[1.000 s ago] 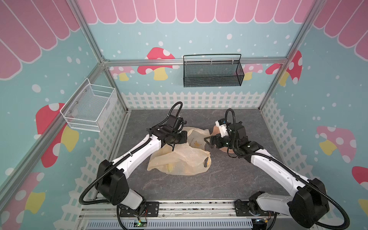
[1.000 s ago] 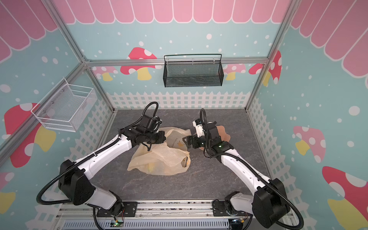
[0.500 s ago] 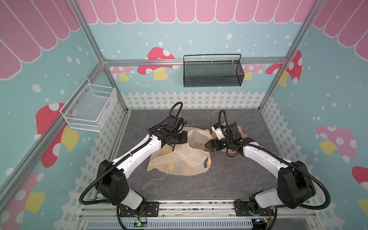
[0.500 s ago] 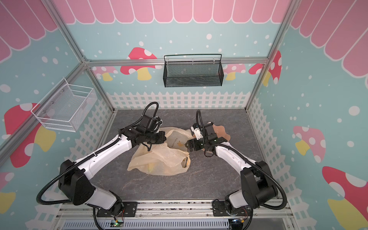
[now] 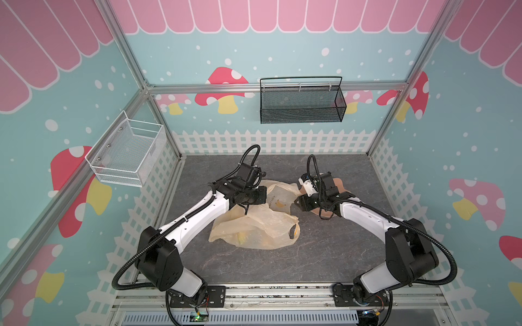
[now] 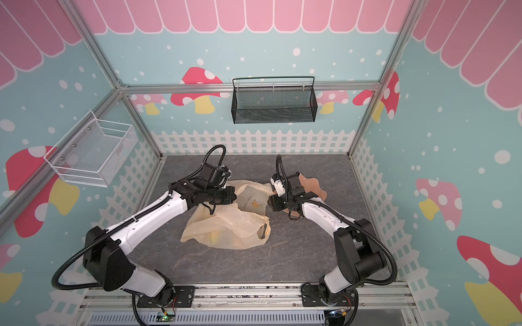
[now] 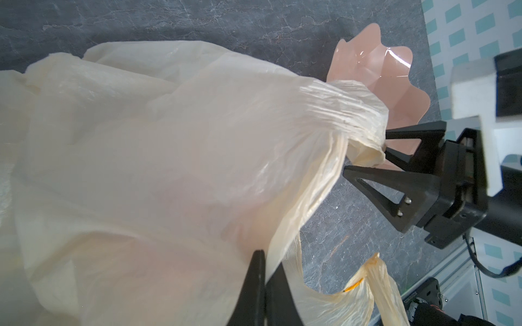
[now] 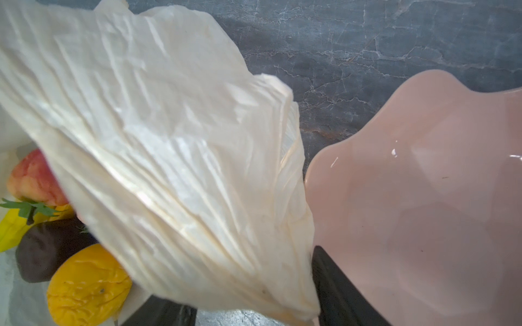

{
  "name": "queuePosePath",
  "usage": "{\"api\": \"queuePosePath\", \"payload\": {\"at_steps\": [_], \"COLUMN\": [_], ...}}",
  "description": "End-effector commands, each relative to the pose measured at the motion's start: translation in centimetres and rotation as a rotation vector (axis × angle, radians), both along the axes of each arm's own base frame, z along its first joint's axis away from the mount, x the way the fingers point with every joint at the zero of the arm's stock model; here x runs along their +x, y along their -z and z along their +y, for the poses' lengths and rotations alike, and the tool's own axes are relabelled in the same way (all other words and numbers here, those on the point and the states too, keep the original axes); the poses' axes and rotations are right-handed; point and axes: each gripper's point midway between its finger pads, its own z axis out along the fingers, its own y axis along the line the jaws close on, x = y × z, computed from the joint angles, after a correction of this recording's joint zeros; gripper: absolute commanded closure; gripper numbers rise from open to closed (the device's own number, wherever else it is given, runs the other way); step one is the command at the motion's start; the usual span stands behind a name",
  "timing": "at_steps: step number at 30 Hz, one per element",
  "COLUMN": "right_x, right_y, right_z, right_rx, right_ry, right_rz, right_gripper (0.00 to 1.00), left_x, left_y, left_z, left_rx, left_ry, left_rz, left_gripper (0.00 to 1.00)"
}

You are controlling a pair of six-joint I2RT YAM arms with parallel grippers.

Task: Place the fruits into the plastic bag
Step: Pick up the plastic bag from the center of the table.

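The left gripper point(image 7: 267, 264) clamps the rim of the plastic bag point(image 5: 255, 224) while the right gripper point(image 7: 365, 153), jaws half-open, straddles its right-hand handle, likely to spread the mouth.

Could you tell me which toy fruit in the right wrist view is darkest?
The dark purple toy fruit, beside the yellow-orange lumpy fruit; the rest are red or yellow.
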Motion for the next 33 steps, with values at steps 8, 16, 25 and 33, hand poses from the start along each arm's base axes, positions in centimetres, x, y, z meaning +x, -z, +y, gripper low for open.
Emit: {"api": "queuePosePath", "payload": {"at_steps": [8, 16, 25, 33], "right_x": [-1.1, -2.8, -7.1, -8.6], "right_y": [-1.6, -3.5, -3.9, -3.9], "right_z": [1.3, 2.3, 4.8, 4.2], "right_rx": [0.067, 0.139, 0.203, 0.211], "right_ry": [-0.089, -0.126, -0.181, -0.140], "right_rz": [-0.045, -0.042, 0.078, 0.127], "right_gripper": [1.00, 1.00, 1.00, 1.00], "left_x": [0.7, 1.0, -1.1, -9.7], "left_y": [-1.2, -3.6, -9.3, -11.0], "left_z": [0.2, 0.4, 2.2, -0.6], "left_rx": [0.043, 0.015, -0.101, -0.195], "left_ry": [0.026, -0.003, -0.151, -0.183], "left_rz": [-0.056, -0.105, -0.135, 0.031], "left_gripper": [1.00, 0.65, 0.20, 0.18]}}
